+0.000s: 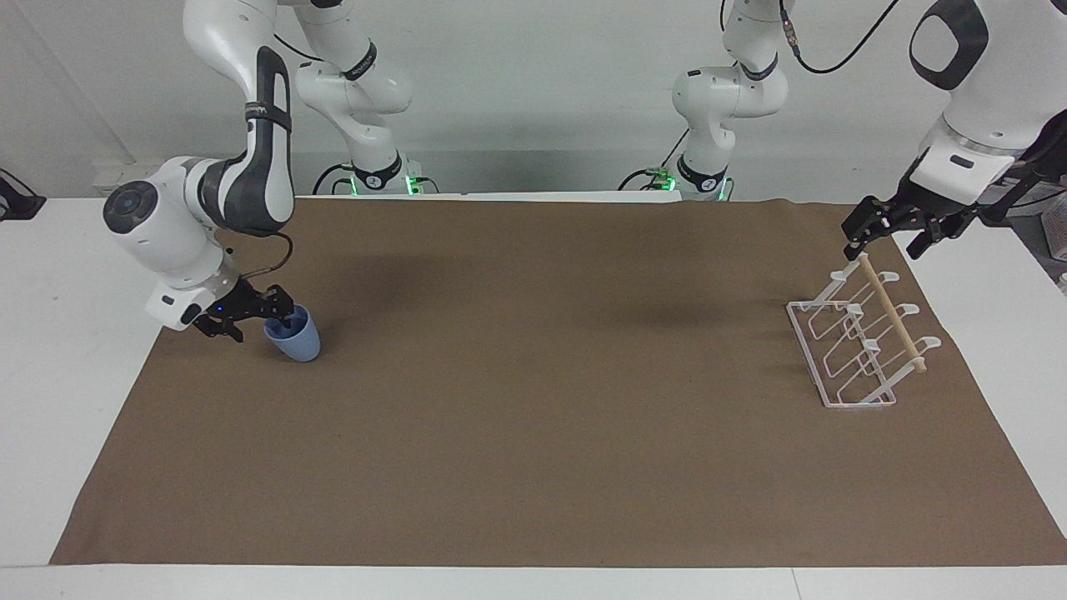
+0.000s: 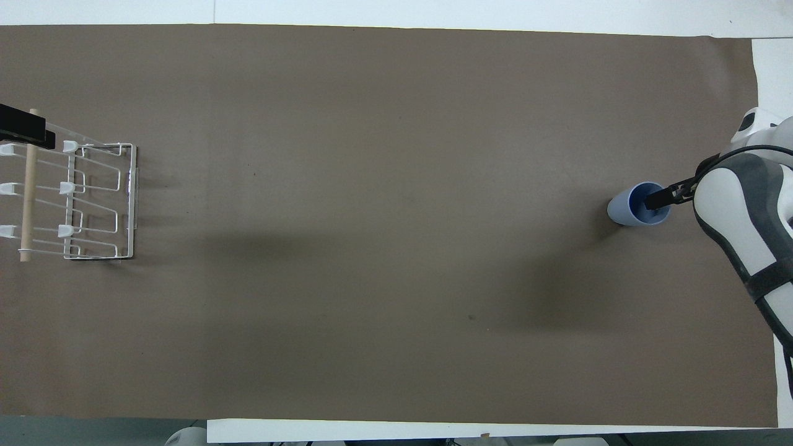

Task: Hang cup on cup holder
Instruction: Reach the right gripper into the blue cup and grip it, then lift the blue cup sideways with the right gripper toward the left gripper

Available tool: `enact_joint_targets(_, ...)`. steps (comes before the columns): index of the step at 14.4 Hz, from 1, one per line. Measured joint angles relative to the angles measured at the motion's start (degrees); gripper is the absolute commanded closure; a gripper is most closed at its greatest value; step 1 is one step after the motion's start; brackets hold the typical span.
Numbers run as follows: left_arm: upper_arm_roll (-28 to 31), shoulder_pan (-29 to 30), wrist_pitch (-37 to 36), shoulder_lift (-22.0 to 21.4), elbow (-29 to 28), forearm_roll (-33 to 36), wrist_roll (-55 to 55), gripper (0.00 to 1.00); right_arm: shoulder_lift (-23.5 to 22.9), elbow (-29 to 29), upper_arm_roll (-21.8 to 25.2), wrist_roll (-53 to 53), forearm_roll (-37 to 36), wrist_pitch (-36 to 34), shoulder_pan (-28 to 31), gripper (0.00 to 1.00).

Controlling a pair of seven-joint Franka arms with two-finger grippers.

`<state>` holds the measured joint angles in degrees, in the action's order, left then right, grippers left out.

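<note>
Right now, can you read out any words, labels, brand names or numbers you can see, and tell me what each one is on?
No text here can be read.
Right arm: small white lettering on its dark band, too small to read.
Cup: no marking shows.
Cup holder: no marking shows.
Brown mat: no marking shows.

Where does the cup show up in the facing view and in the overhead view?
Facing view: the cup stands at the picture's left, upright on the brown cloth, with the right claw at its rim.
Overhead view: the cup is at the picture's right edge.
Shared landmark: the rack, at the left arm's end of the table.
</note>
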<state>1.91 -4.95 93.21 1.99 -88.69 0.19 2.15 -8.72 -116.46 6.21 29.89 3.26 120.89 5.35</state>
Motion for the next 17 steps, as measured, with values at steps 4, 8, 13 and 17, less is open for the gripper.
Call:
enact_joint_targets(4,0.00,0.00,0.20,0.00,0.00,0.00,-0.01,0.00,0.03,-1.50,-0.12,1.08,0.00,1.48,-0.02,0.91)
enact_joint_targets(8,0.01,0.00,0.21,0.00,-0.01,0.00,-0.07,0.00,0.05,-1.44,-0.19,-0.08,0.14,1.12,-0.69,1.00)
enact_joint_targets(13,-0.01,0.00,0.29,0.00,-0.09,0.00,-0.07,0.00,0.32,6.57,-2.97,-0.28,6.42,-10.88,-0.87,1.00)
enact_joint_targets(17,-0.01,0.00,0.42,0.00,-0.45,0.00,-0.07,0.00,0.77,10.73,-4.55,-2.44,31.11,-21.47,-1.64,1.00)
